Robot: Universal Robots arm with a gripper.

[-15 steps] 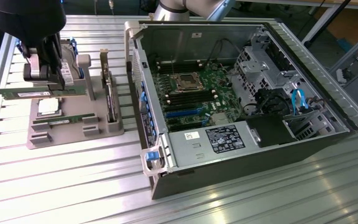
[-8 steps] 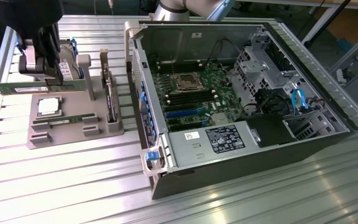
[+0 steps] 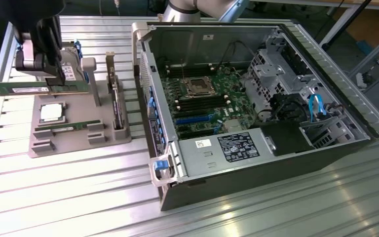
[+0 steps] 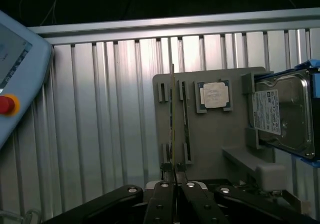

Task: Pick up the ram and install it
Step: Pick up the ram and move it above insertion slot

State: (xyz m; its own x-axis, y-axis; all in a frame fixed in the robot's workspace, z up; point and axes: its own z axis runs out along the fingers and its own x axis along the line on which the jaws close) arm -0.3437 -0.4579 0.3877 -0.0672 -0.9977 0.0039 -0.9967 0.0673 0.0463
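The gripper (image 3: 56, 81), at the exterior view's upper left, has its jaws pinched nearly closed on the ram (image 3: 18, 89), held level above the grey tray (image 3: 77, 145). The tray holds a CPU (image 3: 51, 112), a second stick (image 3: 67, 127), a hard drive (image 4: 280, 116) and an upright card (image 3: 116, 103). On the exterior view's right, the open case (image 3: 255, 163) holds the motherboard (image 3: 203, 94).

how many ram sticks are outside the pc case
2. One ram is clamped in the jaws above the grey tray; the other stick lies in that tray. More may hide inside the case.
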